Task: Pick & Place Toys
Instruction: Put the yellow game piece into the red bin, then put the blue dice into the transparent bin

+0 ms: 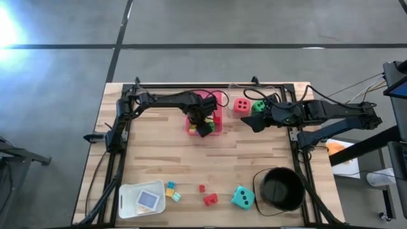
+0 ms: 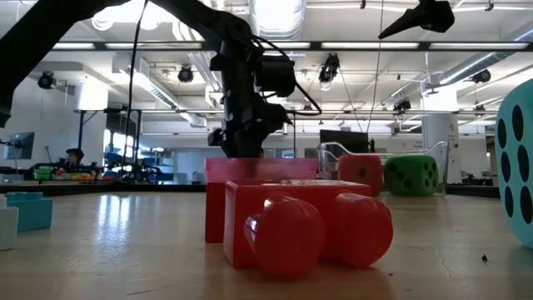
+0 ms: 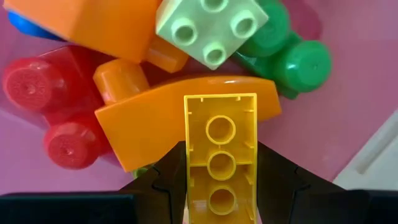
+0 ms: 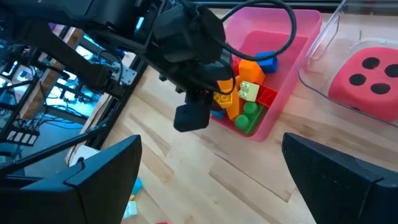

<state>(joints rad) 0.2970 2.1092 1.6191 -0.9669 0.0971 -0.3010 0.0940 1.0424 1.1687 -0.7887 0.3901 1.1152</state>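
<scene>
So the yellow brick is clamped hollow side up between the fingers of the left pincer, right over the pink tray in the back middle of the bench. The left wrist view is the only one that really shows the grip; it also shows what's piled in the tray under it: an orange curved brick, a pale green brick, red bricks, a green brick and a sliver of blue one at the edge. From the high view that pile is mostly hidden by the arm, and from the low view you just see the pincer hanging over the tray's wall, with a big red brick close to the camera blocking the lower part. The right pincer sits wide apart with nothing in it, just right of the tray, near the red die and green die, which sit in a clear container at the back. Up front there's the teal die, cut off at the edge in the low view, beside the black bucket; I can't make out anything inside it. A white tub front left holds a card, with a few small bricks loose beside it.
</scene>
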